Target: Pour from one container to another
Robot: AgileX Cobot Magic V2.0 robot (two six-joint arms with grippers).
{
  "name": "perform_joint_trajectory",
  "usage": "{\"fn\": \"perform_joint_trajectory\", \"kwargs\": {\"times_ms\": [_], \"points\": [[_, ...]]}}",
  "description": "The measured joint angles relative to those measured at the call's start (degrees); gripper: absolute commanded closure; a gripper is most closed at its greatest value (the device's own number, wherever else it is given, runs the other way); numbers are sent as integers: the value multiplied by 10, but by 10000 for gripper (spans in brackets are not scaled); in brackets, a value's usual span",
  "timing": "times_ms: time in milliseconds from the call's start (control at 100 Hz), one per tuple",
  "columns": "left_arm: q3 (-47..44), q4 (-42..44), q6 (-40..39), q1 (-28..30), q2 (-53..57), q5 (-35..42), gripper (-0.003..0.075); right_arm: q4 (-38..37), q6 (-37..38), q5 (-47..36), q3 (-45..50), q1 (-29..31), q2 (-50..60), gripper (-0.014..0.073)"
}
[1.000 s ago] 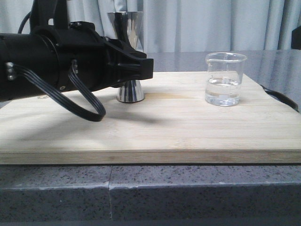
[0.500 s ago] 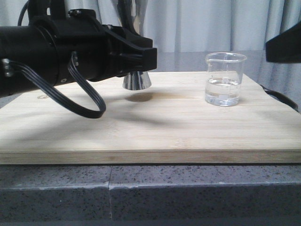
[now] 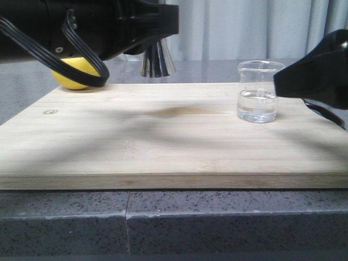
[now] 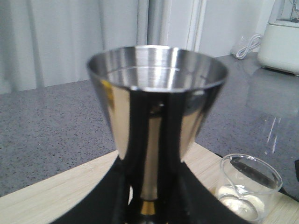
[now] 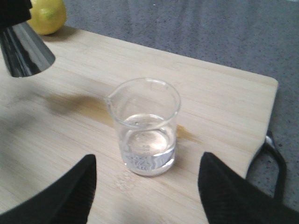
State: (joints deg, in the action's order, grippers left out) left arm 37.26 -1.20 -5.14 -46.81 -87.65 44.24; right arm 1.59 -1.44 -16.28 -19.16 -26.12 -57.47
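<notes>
The tabletop (image 3: pixel 65 223) of grey speckled stone carries a wooden board (image 3: pixel 163 147), and everything in play sits on or above that board. Largest of the moving parts is the left hand (image 3: pixel 157 32), clenched around the waist of the steel jigger (image 3: pixel 157 61). A second ago the jigger stood on the board; now it hangs clear of the wood, upright, with only its lower cone showing below the hand in the front view. In the left wrist view its upper cup (image 4: pixel 156 93) fills the frame, open mouth up, level.

The right hand (image 5: pixel 145 186) has come in from the side within the last second. Its fingers (image 5: pixel 60 196) are spread wide, still short of the beaker (image 5: pixel 145 126), not touching the glass. The beaker stands on the board directly ahead of that hand, part full of clear liquid, its lip turned away from the hand.

Lifting the left arm has also uncovered a lemon (image 3: pixel 76 73) at the board's far edge, behind and below the left hand.

My reading: the receiving vessel is now held ready in the air, and the beaker is about to be gripped, so pouring has not begun. The beaker must still be grasped, raised and tipped over the jigger's cup.
</notes>
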Motion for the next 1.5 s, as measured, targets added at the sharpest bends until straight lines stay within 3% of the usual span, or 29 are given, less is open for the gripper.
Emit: {"fn": "perform_joint_trajectory", "kwargs": {"times_ms": [590,1500], "points": [[0,0,0,0,0,-5,739,-22,0,-139,0,-7,-99,165],[0,0,-1,0,0,-8,739,-23,-14,-269,0,-7,-210,166]]}}
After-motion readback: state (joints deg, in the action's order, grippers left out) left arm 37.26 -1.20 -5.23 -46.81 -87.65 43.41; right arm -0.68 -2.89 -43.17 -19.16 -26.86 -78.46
